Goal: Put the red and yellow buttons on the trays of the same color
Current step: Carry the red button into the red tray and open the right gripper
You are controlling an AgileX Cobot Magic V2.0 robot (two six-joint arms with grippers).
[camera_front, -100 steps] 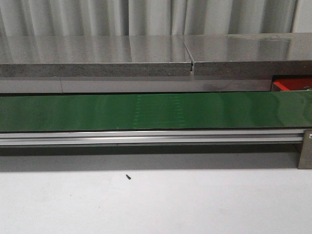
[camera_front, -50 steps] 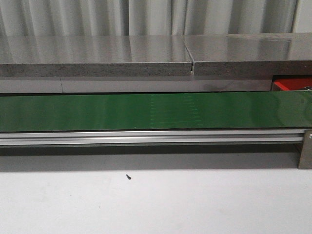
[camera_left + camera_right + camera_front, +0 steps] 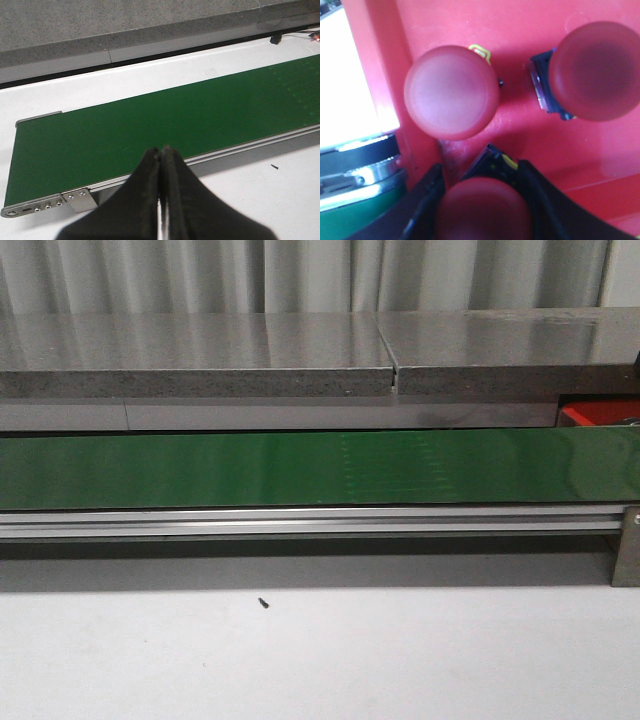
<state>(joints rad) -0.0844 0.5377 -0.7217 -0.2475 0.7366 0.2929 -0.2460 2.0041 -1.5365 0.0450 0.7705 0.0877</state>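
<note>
Between the two dark fingers of the right hand [image 3: 482, 210] sits a red button [image 3: 484, 209], round top up. The fingers stand a little apart with the button filling the gap, so the hand looks to be holding it, though I cannot tell how tight. The hand hangs low, pointing down into the red tray [image 3: 600, 145]. Red goes with red, so this is the right place for the button.

Two more red buttons already rest on the tray floor. One [image 3: 451, 92] lies just ahead of the held button, close to the tray wall. The other [image 3: 597, 70] lies off to the side, with its dark square base showing under the cap. They are apart from each other, and the held one has a free spot to land on. I think the next step is to let go and lift away.

Just past the tray wall, the end of the green belt [image 3: 350, 217] and its shiny roller show.

Over the other end of the green belt [image 3: 165, 120] hangs the left hand [image 3: 161, 155]. Its two black fingers are pressed together with nothing in them. It tilts down toward the belt and looks like it is waiting for a button to ride along.

From the front, the belt [image 3: 300, 468] is bare. Only a corner of the red tray [image 3: 600, 413] peeks out at the far right. I see no yellow tray and no yellow button.
</note>
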